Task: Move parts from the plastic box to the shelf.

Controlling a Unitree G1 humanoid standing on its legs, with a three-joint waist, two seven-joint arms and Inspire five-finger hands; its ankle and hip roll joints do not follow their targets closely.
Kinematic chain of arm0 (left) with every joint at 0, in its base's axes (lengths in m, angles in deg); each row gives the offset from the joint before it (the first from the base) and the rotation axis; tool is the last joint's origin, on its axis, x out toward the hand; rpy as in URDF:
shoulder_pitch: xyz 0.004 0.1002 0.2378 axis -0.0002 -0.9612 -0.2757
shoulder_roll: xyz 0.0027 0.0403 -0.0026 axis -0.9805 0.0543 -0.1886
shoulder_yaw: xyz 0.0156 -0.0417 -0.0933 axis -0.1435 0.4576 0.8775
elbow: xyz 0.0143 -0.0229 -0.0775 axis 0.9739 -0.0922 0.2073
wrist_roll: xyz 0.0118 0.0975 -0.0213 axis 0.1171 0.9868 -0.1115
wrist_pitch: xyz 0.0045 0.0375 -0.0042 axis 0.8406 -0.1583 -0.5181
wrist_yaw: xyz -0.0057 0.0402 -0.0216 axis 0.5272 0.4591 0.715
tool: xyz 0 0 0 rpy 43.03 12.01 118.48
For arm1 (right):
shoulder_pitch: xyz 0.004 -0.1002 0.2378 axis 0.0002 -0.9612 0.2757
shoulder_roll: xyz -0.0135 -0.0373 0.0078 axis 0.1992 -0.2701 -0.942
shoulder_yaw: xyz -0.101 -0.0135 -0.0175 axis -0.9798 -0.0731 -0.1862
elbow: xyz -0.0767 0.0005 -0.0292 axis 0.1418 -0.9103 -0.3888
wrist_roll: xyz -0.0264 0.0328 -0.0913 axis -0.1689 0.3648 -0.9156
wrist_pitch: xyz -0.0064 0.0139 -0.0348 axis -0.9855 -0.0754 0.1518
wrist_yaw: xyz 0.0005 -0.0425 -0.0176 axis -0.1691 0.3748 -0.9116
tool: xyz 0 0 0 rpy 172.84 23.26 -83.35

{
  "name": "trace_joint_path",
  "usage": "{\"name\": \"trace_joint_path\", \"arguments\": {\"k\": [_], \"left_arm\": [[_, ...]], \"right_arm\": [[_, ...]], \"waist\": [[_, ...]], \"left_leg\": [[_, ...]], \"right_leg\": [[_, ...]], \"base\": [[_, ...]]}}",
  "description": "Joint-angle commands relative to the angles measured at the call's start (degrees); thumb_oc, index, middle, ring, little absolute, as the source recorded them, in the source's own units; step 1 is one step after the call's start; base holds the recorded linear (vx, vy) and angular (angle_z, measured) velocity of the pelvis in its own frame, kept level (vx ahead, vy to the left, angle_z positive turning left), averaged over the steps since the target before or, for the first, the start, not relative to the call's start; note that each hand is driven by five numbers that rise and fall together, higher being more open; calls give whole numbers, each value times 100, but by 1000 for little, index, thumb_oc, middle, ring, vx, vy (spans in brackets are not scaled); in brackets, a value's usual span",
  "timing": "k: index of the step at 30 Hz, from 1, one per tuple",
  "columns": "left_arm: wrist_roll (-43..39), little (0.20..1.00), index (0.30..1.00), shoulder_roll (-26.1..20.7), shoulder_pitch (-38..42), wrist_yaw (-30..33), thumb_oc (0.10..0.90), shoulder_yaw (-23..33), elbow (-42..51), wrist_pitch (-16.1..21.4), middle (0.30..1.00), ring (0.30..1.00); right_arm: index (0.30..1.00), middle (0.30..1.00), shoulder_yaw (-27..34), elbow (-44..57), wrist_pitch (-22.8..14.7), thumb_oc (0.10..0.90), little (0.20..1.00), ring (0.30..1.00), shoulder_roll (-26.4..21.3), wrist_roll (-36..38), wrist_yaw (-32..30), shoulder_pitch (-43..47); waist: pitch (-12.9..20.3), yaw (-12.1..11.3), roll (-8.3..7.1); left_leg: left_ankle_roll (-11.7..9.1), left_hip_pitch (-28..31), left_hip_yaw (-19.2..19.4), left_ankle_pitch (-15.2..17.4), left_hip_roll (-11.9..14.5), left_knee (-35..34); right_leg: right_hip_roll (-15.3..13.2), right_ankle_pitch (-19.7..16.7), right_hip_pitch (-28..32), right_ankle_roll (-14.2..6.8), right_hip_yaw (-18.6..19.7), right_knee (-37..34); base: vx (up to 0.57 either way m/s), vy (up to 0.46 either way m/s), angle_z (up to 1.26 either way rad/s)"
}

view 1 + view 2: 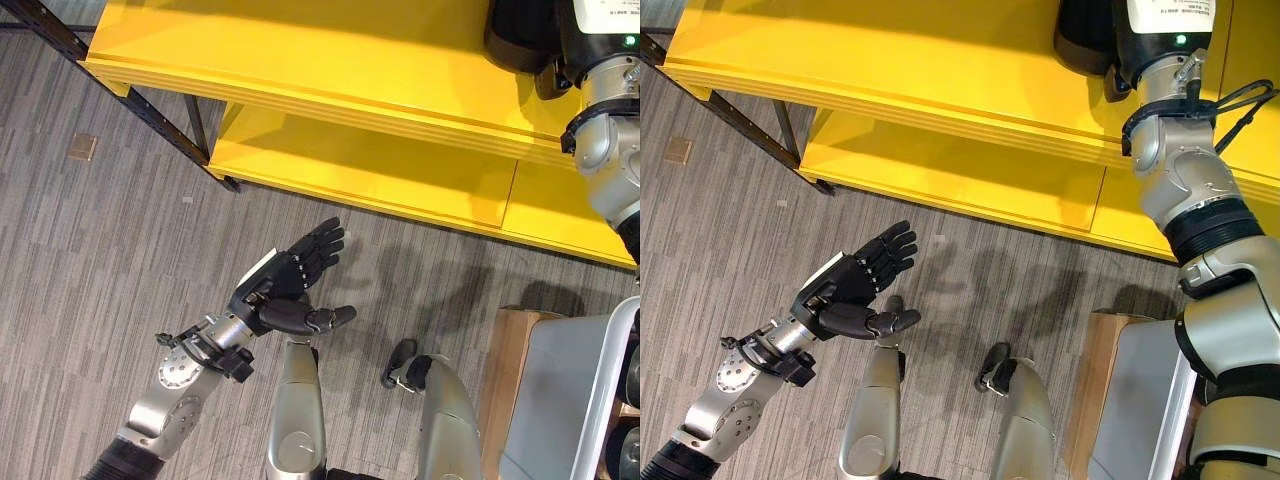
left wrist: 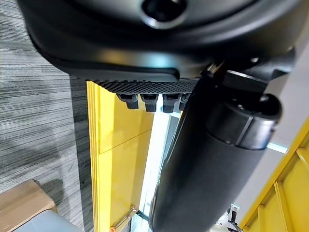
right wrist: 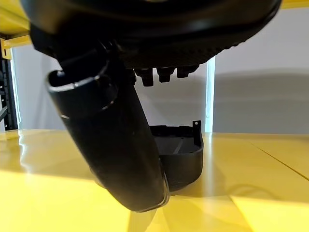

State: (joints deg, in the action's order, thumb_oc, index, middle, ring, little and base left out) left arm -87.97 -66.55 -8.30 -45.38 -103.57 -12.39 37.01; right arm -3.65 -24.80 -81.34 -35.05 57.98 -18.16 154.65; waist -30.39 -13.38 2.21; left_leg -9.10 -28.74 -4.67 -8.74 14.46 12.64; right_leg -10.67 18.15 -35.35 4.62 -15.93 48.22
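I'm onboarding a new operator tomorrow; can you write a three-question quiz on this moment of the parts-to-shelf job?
1. True or false: the left hand holds a part.
2. The black part lies on: A) the floor, B) the yellow shelf, C) the cardboard box.
3. Which arm reaches up to the shelf's middle board?

Key:
1. False; it hangs open over the grey floor, holding nothing.
2. B; the right wrist view shows it resting on the yellow board, just past the right hand.
3. The right arm.
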Motion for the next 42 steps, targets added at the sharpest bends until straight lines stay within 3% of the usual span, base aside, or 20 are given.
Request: {"name": "trace_joint_path", "arguments": {"k": [1, 42], "left_arm": [[-190, 1000, 1000, 171, 26, -73, 900, -70, 766, 397, 1000, 1000], [-234, 1000, 1000, 195, -218, -175, 900, -81, 731, 364, 1000, 1000]], "right_arm": [[1000, 1000, 490, 109, 91, 900, 1000, 1000, -195, -3, -579, 702], [1000, 1000, 702, -133, 130, 900, 1000, 1000, -140, 238, -557, 566]], "waist": [[60, -15, 70], [60, -107, 101]], "left_leg": [[350, 59, 123, -50, -218, -265], [383, -69, 74, 35, -284, -46]], "right_leg": [[297, 411, 548, -190, 134, 145], [178, 618, 487, -154, 131, 520]], "base": [[0, 0, 0], [25, -1, 1]]}}
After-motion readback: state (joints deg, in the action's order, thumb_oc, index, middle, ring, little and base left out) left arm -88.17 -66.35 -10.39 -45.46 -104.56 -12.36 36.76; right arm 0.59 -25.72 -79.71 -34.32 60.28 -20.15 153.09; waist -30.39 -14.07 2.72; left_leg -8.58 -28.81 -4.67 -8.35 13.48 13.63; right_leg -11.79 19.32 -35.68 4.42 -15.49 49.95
